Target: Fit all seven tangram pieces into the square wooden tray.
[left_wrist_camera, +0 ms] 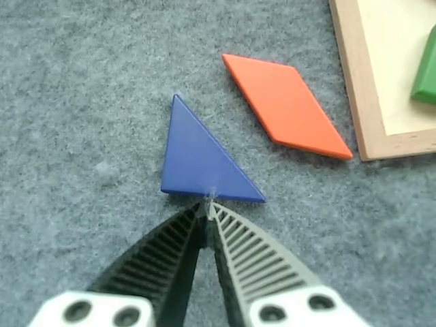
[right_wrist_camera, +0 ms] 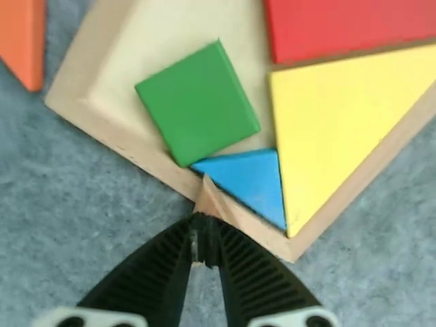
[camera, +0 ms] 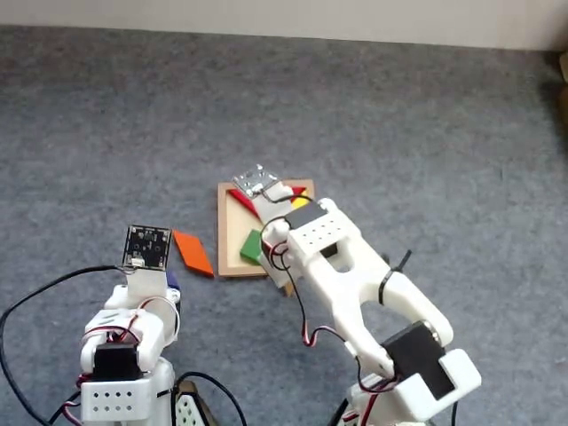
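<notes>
Tangram pieces lie partly in the wooden tray [left_wrist_camera: 349,75] and partly loose on the grey bench [camera: 399,115]. Inside the tray are a green square [right_wrist_camera: 197,102], a small light blue triangle [right_wrist_camera: 248,180], a large yellow triangle [right_wrist_camera: 340,122] and a red piece [right_wrist_camera: 347,27]. The green square sits turned at an angle, with bare tray floor beside it. Outside the tray, a dark blue triangle [left_wrist_camera: 201,160] and an orange parallelogram [left_wrist_camera: 286,105] lie flat on the bench.

The left arm's fingers [left_wrist_camera: 248,252] are closed together and hold nothing. Their tips touch the middle of one short edge of the dark blue triangle, which lies straight ahead of them. Its long edge faces the orange parallelogram, which lies just beyond, between the triangle and the tray rim, its long axis slanting toward that rim. The left arm is clearly the nearer one to both loose pieces, so these are probably its work.

The right arm's fingers [right_wrist_camera: 252,272] are also pressed together, at the tray rim just beside the light blue triangle. A small tan bit [right_wrist_camera: 208,199] stands at their tips, and it cannot be told what it is.
</notes>
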